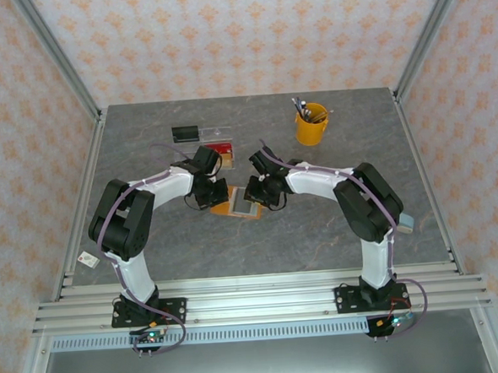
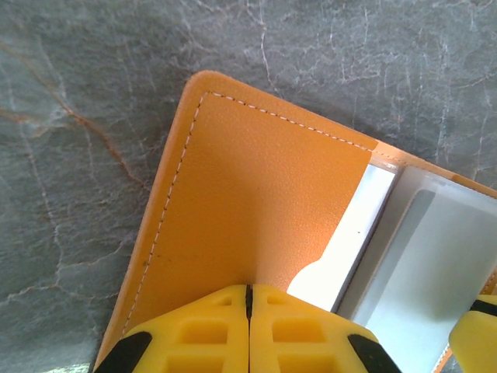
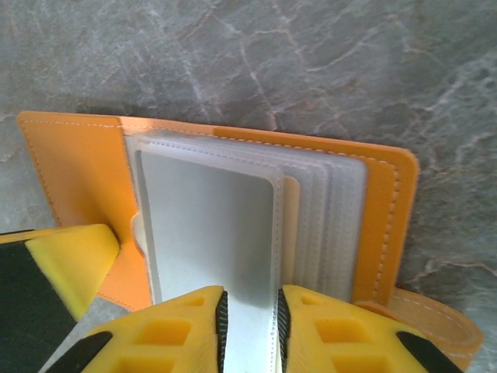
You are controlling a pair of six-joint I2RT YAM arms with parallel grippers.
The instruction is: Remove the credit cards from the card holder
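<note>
Left gripper (image 2: 248,299) clenched, tips on the open card holder (image 2: 256,194). Right gripper (image 3: 250,311) is part open over the grey card (image 3: 210,225). Clear tray (image 1: 219,132) lies just behind.

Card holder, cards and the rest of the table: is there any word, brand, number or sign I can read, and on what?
No text can be read.
card holder: no print, stitching only.
grey card in the card holder's sleeve: blank face.
white tag at the table's left edge: marks too small to read.
</note>
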